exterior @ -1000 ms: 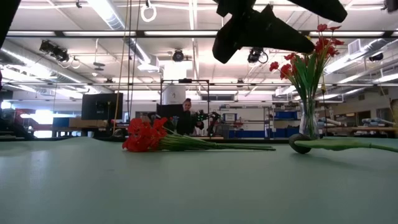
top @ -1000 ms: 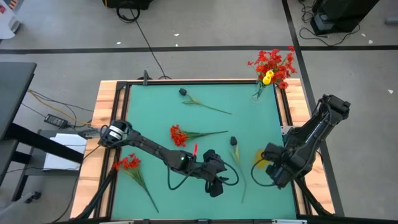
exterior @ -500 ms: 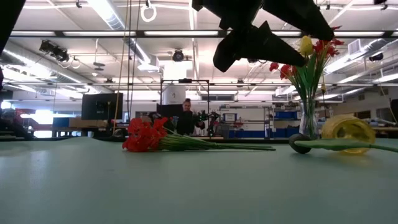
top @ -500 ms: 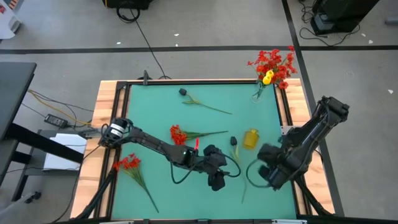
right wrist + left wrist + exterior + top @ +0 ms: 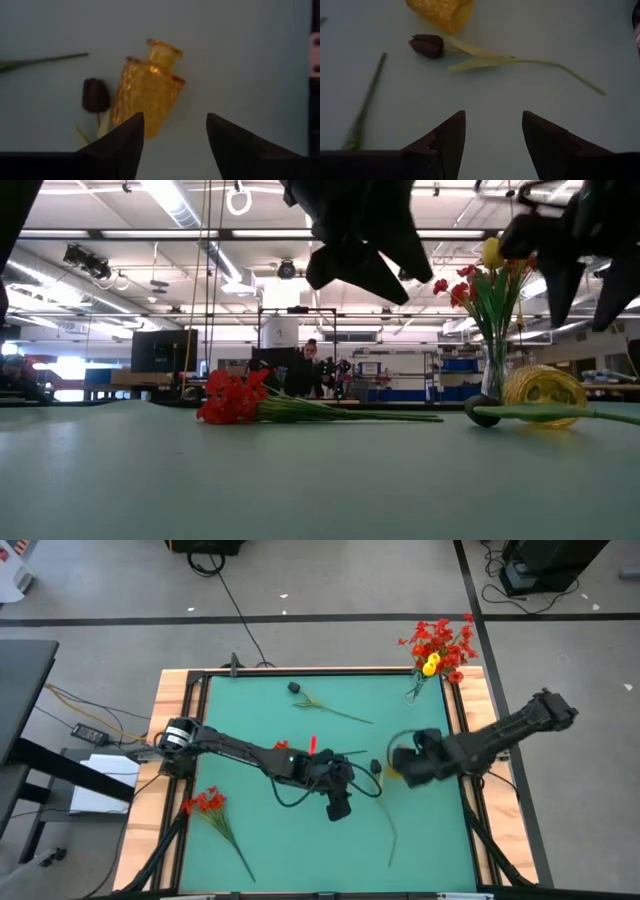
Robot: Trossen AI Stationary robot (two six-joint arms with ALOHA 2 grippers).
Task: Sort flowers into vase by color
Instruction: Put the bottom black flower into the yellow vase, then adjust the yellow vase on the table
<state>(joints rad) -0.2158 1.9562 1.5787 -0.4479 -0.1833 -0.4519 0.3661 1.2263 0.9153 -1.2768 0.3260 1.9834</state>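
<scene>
A yellow glass vase (image 5: 147, 95) lies on its side on the green table, right of centre (image 5: 392, 771). A dark-headed flower (image 5: 426, 46) lies beside it, its stem running toward the near edge. My right gripper (image 5: 172, 125) hangs open above the vase, clear of it (image 5: 585, 280). My left gripper (image 5: 493, 120) is open above bare table, just near-left of the dark flower (image 5: 338, 807). A red flower (image 5: 285, 748) lies partly under the left arm. A second red flower (image 5: 205, 802) lies near left. Another dark flower (image 5: 296, 688) lies at the far side.
A clear vase (image 5: 415, 690) holding red flowers and two yellow stands at the table's far right corner (image 5: 495, 370). A wooden frame (image 5: 170, 710) borders the table. Open table lies near the front edge. A person (image 5: 310, 365) stands far behind in the room.
The yellow vase has gone from by my right gripper at the near right to lie on its side nearer the table's middle. My right gripper has then swung toward the far edge and the left, rolling, and now hangs over it. My left gripper has moved toward the far edge.
</scene>
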